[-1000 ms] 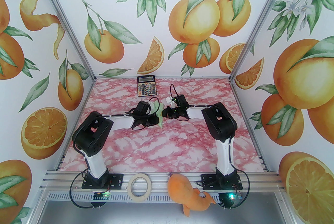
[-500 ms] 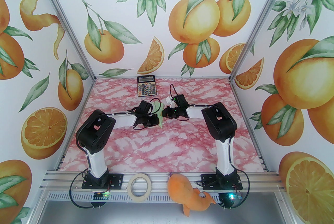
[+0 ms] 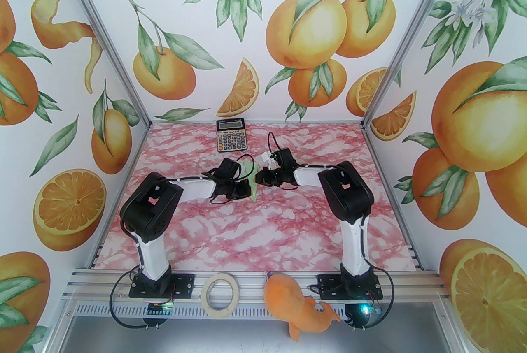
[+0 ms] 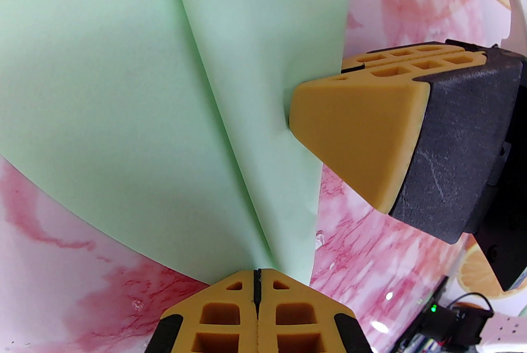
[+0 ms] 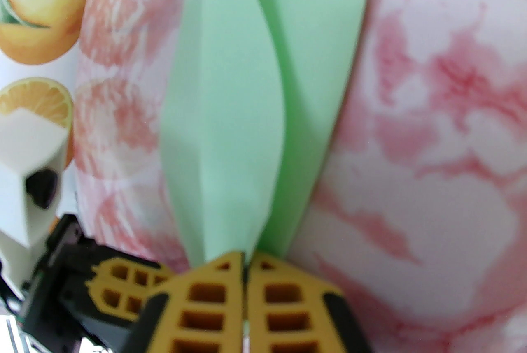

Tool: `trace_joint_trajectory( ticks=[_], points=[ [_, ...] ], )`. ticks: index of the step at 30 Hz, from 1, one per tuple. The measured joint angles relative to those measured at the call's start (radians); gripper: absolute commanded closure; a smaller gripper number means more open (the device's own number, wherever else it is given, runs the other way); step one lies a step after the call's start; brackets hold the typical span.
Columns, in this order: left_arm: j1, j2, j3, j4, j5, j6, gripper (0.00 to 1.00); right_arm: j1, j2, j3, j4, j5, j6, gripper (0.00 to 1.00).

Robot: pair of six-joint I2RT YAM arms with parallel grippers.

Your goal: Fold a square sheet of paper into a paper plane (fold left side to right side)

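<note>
the left end effector (image 4: 257, 275) is closed on the paper plane (image 4: 123, 75); its two orange fingers (image 4: 222, 314) are pressed together on the narrow end of the pale green paper. the right end effector (image 5: 246, 261) is closed too, and it pinches the same paper from the opposite side. the paper plane has a long crease in the centre, and its two flaps open a little. in the top view it stands on its edge between both end effectors, over the middle of the pink marbled desk (image 3: 247, 236). i cannot tell if its lower tip touches the desk. a calculator (image 3: 231, 135) lies at the far edge, well apart. a roll of tape (image 3: 220, 295) and an orange plush toy (image 3: 296, 308) lie at the near edge, between the arm bases.
</note>
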Motion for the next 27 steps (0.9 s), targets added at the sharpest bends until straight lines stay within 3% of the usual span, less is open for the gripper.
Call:
trace_joint_trajectory(
  ticks=[13, 21, 27],
  points=[
    [0.000, 0.000, 0.001, -0.001, 0.000, 0.003, 0.98, 0.000, 0.003, 0.008, -0.014, 0.007, -0.010, 0.93],
    [0.000, -0.002, 0.010, -0.017, -0.011, 0.003, 0.93, 0.000, 0.003, 0.008, -0.014, 0.007, -0.015, 0.94],
    [0.000, -0.069, 0.010, -0.054, -0.049, 0.003, 0.91, 0.000, 0.003, 0.008, -0.014, 0.007, -0.018, 0.94]
  ],
)
